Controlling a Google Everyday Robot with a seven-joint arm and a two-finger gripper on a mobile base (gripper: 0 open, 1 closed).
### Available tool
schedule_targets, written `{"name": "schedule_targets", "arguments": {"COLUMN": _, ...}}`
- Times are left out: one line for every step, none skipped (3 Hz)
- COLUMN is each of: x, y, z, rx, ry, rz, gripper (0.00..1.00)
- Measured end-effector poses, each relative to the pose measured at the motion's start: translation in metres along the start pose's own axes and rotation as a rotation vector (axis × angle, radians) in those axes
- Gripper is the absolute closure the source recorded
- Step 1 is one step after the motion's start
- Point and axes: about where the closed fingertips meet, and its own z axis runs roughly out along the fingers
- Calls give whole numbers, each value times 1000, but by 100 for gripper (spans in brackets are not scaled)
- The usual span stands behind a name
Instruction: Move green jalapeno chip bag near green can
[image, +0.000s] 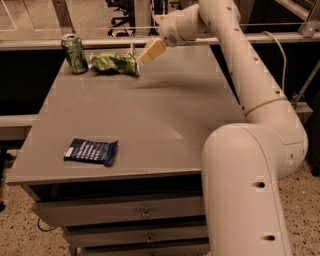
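Three items lie on the grey table (165, 130), listed from the left. At the far left rear corner stands the green can (74, 53), upright, silver top uppermost. Well apart from it, near the front left edge, a flat dark blue packet (91, 151) lies alone. Just to the right of the can, close beside it with a narrow gap of bare tabletop between, the green jalapeno chip bag (113, 63) lies crumpled on its side along the rear edge. At the bag's right end is the gripper (145, 54), a tan piece slanting down and to the left, its tip at the bag's upper right corner; whether it is parted, pressed together or pinching the foil cannot be told from this angle. The white arm (240, 65) runs rightward and down from the gripper to the bulky base (245, 190) at the table's front right corner. Drawers (145, 214) sit under the tabletop, and a metal rail (40, 44) runs behind it.
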Motion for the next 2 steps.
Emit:
{"name": "schedule_targets", "arguments": {"x": 20, "y": -8, "z": -73, "rx": 5, "ry": -143, "rz": 101, "gripper": 0}}
{"name": "schedule_targets", "arguments": {"x": 28, "y": -10, "z": -153, "rx": 40, "ry": -187, "rz": 138, "gripper": 0}}
